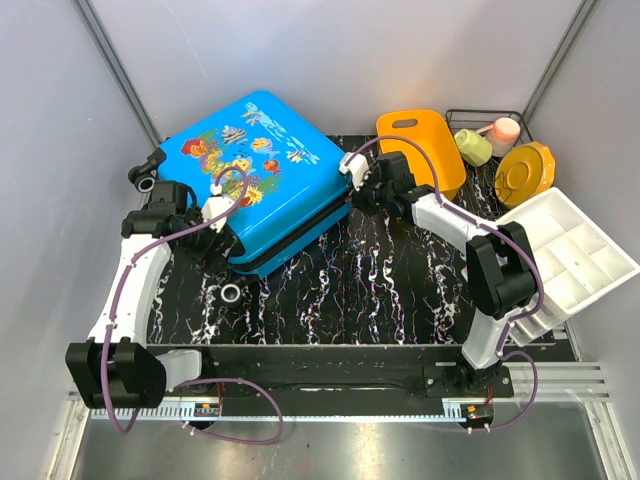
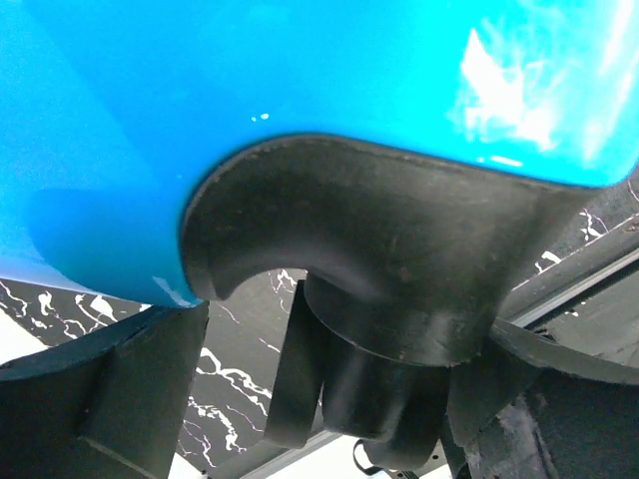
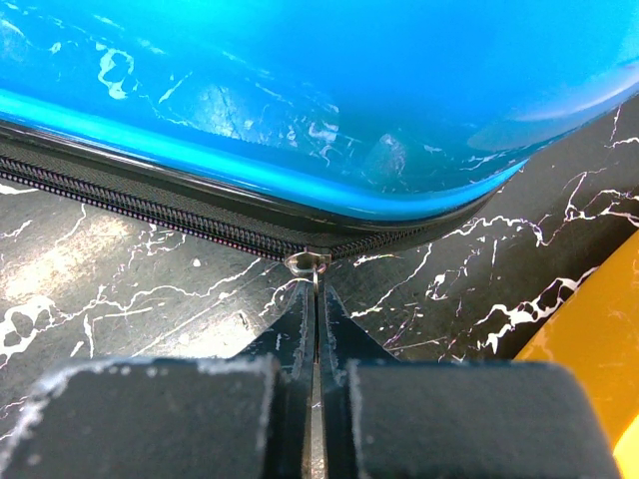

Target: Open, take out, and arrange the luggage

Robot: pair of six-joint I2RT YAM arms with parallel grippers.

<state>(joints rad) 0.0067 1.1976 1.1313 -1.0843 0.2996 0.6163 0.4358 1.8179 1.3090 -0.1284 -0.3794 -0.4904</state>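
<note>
The left arm (image 1: 122,295) and right arm (image 1: 447,218) have white links, black joints, purple cables (image 1: 240,425).

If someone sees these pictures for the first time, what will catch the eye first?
The bright blue luggage with its fish print dominates, lying flat at the far left of the black marbled table. At its right corner, the right gripper pinches the zipper pull. An orange basket stands just beyond.
</note>
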